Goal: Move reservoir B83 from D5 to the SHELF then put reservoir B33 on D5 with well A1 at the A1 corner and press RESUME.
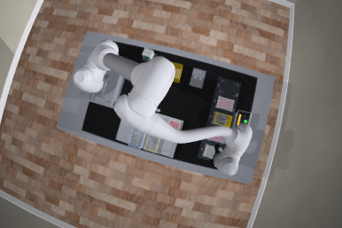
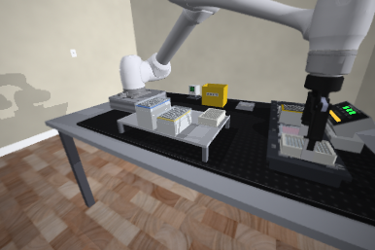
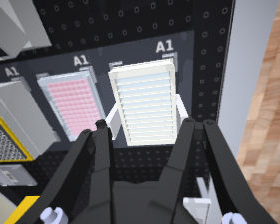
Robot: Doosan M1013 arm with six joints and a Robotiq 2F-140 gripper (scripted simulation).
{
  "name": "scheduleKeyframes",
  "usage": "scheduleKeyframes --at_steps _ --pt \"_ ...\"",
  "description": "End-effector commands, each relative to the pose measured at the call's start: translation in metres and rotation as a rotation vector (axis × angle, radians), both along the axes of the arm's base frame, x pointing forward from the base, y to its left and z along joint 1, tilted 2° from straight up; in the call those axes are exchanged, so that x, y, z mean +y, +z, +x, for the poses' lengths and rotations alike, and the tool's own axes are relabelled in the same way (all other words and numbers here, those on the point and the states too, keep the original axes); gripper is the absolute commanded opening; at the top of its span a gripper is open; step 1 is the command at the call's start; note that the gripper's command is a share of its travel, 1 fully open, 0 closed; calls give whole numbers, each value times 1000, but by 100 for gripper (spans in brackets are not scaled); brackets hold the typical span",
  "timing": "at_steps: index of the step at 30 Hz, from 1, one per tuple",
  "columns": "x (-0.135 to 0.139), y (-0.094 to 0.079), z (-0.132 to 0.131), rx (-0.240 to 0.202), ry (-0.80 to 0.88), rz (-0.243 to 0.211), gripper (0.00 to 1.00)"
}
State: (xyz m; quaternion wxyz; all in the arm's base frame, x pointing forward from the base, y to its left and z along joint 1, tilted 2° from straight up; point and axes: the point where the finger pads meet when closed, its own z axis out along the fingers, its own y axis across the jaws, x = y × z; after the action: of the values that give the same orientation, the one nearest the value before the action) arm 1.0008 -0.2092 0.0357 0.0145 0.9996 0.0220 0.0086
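Observation:
A white 12-trough reservoir (image 3: 145, 95) (image 2: 324, 153) (image 1: 208, 150) stands flat at deck position D5, under an engraved 'A1' mark (image 3: 164, 47), at the deck's end nearest the table edge. My gripper (image 3: 147, 105) (image 2: 311, 144) reaches straight down over it and is shut on its long sides. In the top view the wrist hides the fingers. The shelf (image 1: 168, 149) (image 2: 195, 133) holds a blue-rimmed item (image 1: 136, 138) (image 2: 153, 109), a yellow-rimmed item (image 1: 152, 143) (image 2: 174, 117) and a smaller reservoir (image 1: 174, 124) (image 2: 214, 116). I cannot read their labels.
A pink well plate (image 3: 71, 102) (image 2: 289, 129) sits at D4 right beside the reservoir. A yellow tip rack (image 1: 221, 119) and another plate (image 1: 225, 103) follow. The lit panel (image 1: 243, 118) (image 2: 347, 110) stands beside the deck. A yellow box (image 2: 215, 94), a key post (image 2: 193, 89) and a grey nest (image 2: 245, 106) stand at the back.

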Motion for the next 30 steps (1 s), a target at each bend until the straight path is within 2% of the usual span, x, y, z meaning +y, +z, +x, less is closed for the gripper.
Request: scheduleKeyframes --at_steps 1,30 --pt "-3 -2 3 -7 -2 -1 0" --pt "-3 -6 4 -7 -2 -1 0"
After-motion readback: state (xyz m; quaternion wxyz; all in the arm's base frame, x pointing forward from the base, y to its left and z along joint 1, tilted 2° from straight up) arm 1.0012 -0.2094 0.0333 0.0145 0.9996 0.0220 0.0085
